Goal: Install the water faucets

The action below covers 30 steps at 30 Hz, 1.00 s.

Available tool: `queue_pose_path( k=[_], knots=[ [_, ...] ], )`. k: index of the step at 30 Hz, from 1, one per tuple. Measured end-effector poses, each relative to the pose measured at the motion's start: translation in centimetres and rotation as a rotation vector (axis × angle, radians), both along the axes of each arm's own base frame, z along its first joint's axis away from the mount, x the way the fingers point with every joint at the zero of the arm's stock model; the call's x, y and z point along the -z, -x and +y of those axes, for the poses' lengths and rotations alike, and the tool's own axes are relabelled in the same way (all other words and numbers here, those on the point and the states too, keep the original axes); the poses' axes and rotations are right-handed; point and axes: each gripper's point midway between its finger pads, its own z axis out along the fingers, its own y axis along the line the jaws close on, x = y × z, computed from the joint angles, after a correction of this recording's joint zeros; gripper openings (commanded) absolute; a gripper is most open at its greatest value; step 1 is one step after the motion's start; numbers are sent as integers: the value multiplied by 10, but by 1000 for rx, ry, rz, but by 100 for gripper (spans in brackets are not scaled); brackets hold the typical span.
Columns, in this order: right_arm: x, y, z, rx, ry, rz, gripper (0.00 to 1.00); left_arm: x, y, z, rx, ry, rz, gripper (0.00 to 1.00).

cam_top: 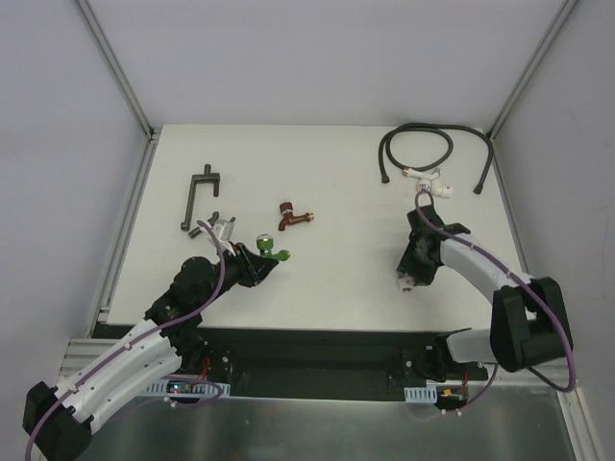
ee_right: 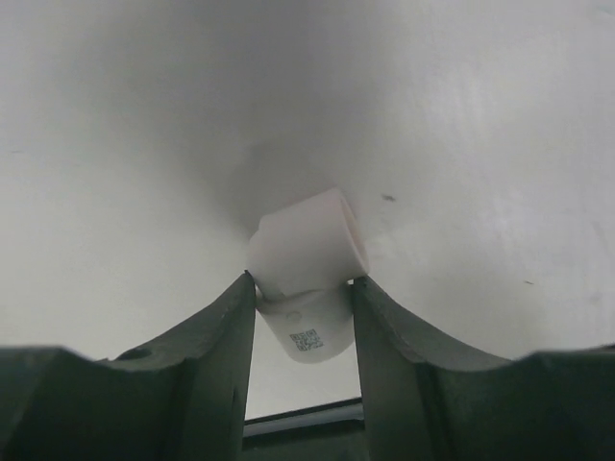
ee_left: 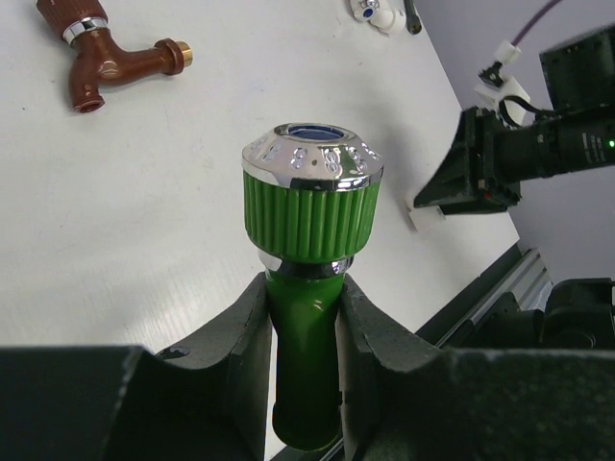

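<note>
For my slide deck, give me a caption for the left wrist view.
Left claw grips the green tap by its stem; the dark red tap lies on the white table beyond.

The counter [cam_top: 336,288] carries most things. On its left side, the left pincer [cam_top: 256,263] is closed around the near faucet [cam_top: 269,250], which sticks out past the fingers toward the right. The far faucet [cam_top: 294,218] lies on the counter just behind it and a bit to the right, not touching it. A bent bar [cam_top: 199,197] lies at the far left. The hose [cam_top: 415,134] curls in the far right corner, with small fittings [cam_top: 439,184] just in front of its loop. Nearer, on the right side, the right pincer [cam_top: 407,279] holds a small pipe piece [ee_right: 307,252] between its fingers, well apart from both faucets.
</note>
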Motion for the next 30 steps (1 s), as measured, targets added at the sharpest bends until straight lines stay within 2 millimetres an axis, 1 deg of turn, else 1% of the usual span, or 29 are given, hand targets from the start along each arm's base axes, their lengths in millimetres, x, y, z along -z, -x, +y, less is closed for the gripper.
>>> queue_pose_path(
  k=[2, 3, 5, 7, 8, 9, 10, 11, 12, 14, 18, 23, 27, 30],
  knots=[
    [-1, -18, 24, -56, -8, -5, 41, 1, 1, 1, -1, -2, 4, 0],
    [-2, -29, 38, -80, -15, -13, 45, 1, 2, 2, -1, -2, 4, 0],
    [-2, -51, 66, -122, -31, -29, 48, -1, 3, 3, -2, 7, -3, 0],
    [-2, -71, 96, -160, -59, -43, 55, -2, 5, 4, -6, 19, -7, 0],
    [-1, -79, 109, -174, -77, -52, 59, -2, 6, 5, -9, 22, -4, 0],
    [0, -83, 121, -191, -94, -58, 70, -3, 7, 6, -13, 26, -1, 0],
    [2, -87, 132, -209, -111, -61, 75, -3, 7, 7, -17, 29, 0, 0],
    [3, -87, 138, -219, -124, -63, 80, -3, 7, 9, -25, 30, 1, 0],
    [4, -86, 141, -229, -129, -60, 87, -2, 7, 10, -31, 30, 3, 0],
    [3, -85, 141, -241, -127, -57, 92, -3, 7, 11, -38, 33, 2, 0],
    [1, -81, 139, -279, -134, -63, 93, -1, 5, 13, -53, 25, 7, 0],
    [-2, -66, 144, -344, -195, -61, 92, 12, 2, 14, -67, -9, 45, 0],
    [-3, -62, 158, -413, -230, -74, 92, 23, 2, 14, -67, -38, 79, 0],
    [-5, -61, 170, -476, -247, -97, 92, 25, 2, 14, -67, -45, 87, 0]
  ],
)
